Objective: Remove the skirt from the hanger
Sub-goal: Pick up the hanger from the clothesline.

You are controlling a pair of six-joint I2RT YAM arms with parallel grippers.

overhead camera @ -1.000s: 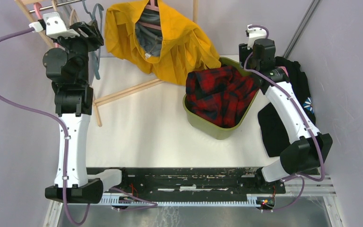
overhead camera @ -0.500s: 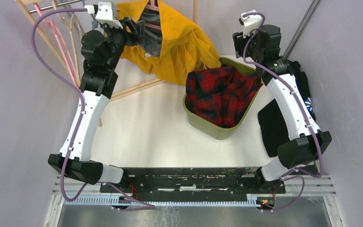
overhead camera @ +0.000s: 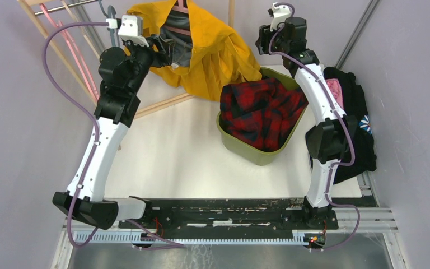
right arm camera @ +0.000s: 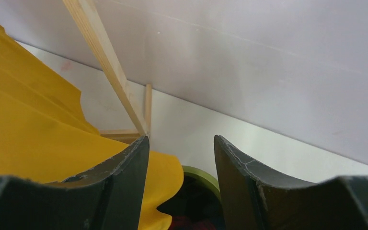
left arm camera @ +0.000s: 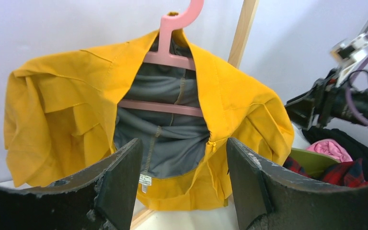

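Skirt yellow, on pink hanger, before pale wall, above white table. My left gripper, right gripper: fingers apart, gripping nothing.

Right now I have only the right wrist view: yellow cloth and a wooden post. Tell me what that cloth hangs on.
Observer: The yellow skirt hangs on a pink hanger, with its grey lining showing.
Operator: Give me the left claw's position.
Observer: The left claw is open and pointed at the skirt's front, gripping nothing.
Operator: Report what lies right of the bin.
Observer: A black clothes pile with something pink on top.
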